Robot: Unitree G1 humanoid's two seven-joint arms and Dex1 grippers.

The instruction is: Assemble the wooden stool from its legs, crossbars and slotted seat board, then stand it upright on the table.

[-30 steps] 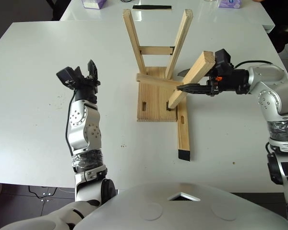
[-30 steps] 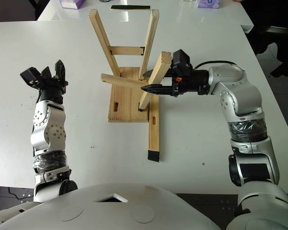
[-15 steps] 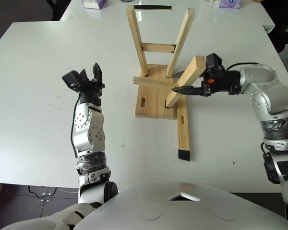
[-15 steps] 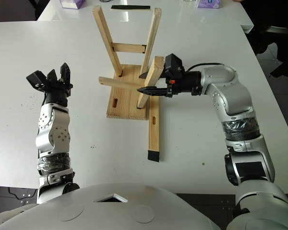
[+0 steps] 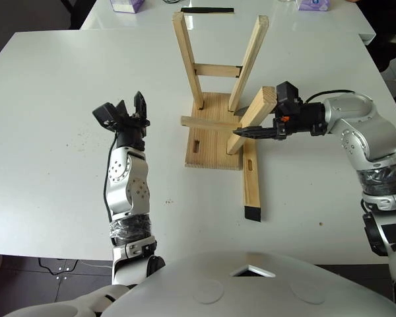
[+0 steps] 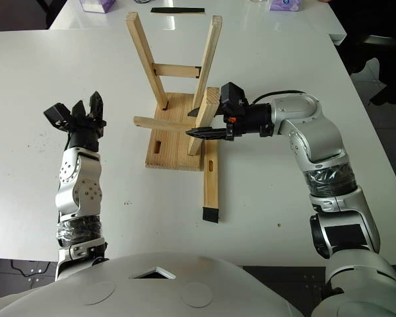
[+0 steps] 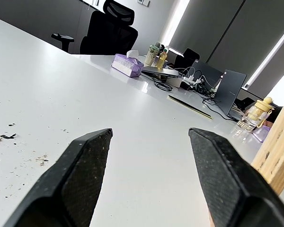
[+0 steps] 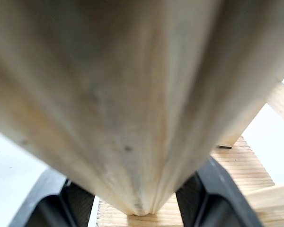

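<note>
The slotted seat board point(image 5: 206, 140) lies flat on the white table point(image 5: 59, 86). Two legs point(image 5: 188, 59) rise from its far end, joined by a crossbar point(image 5: 216, 69). My right gripper point(image 5: 246, 133) is shut on a third leg point(image 5: 252, 119), tilted over the board's near right corner, with a crossbar point(image 5: 203, 122) sticking out to the left. That leg point(image 8: 128, 94) lies between the black fingers point(image 8: 49, 208). A fourth leg point(image 5: 251, 186) with a black tip lies on the table. My left gripper point(image 5: 128, 115) is open, raised left of the board; its fingers point(image 7: 83, 165) are empty.
A black strip point(image 5: 208, 10) and a purple tissue box point(image 5: 127, 5) lie at the far side. Another tissue box point(image 7: 127, 65), a laptop point(image 7: 229, 90) and an office chair point(image 7: 109, 30) stand beyond. Bare table spreads left and in front of the board.
The right gripper has carried its leg left and steeper, its foot already in the board's right slot. The left arm has shifted right, closer to the board, still open.
</note>
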